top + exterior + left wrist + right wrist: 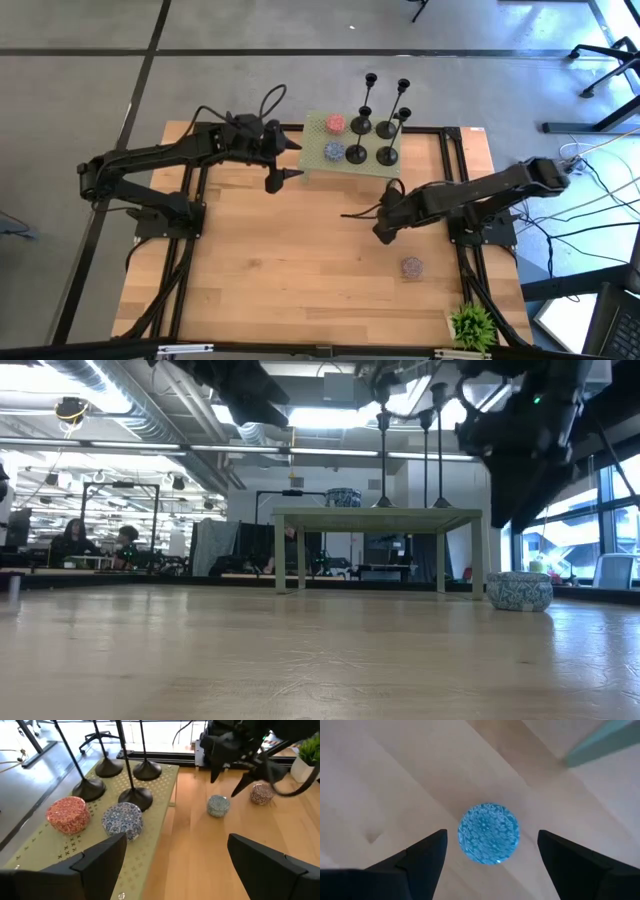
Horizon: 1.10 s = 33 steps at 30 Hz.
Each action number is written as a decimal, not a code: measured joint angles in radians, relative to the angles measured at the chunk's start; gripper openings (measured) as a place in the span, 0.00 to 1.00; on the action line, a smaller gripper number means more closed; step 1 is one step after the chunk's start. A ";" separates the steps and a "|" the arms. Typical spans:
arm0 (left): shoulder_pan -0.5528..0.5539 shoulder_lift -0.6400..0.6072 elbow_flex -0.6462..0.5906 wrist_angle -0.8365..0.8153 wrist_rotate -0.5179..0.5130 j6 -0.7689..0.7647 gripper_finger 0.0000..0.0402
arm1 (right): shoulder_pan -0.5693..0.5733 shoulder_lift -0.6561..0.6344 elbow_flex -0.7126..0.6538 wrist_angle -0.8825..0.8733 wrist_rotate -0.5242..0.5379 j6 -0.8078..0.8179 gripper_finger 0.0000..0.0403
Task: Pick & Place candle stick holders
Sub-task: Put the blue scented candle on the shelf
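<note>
Four black candle stick holders [372, 141] stand upright on their round bases on a small green table [312, 160] at the far middle, beside a red round candle [66, 813] and a blue patterned one [122, 820]. My left gripper [297, 161] hovers open just left of that green table, pointing toward it. My right gripper [492, 834] is open and points down over a blue round candle [488, 833] that lies on the wooden table. Its fingers are above the candle without touching it. In the high view the gripper [384, 232] hides this candle.
A pinkish round candle [412, 267] lies on the wood nearer the front right. A small green plant [472, 325] stands at the near right corner. Bare wooden table [270, 270] spreads left and front of the right gripper.
</note>
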 joint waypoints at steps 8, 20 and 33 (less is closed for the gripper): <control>-0.030 0.000 0.000 0.000 0.000 -0.023 0.86 | -0.001 0.135 0.000 0.019 -0.059 0.207 0.78; -0.049 0.000 0.000 0.003 0.000 -0.076 0.86 | -0.002 0.216 0.000 0.051 -0.026 0.283 0.78; -0.049 0.000 0.000 0.007 0.000 -0.076 0.86 | -0.002 0.219 0.001 0.050 -0.028 0.239 0.78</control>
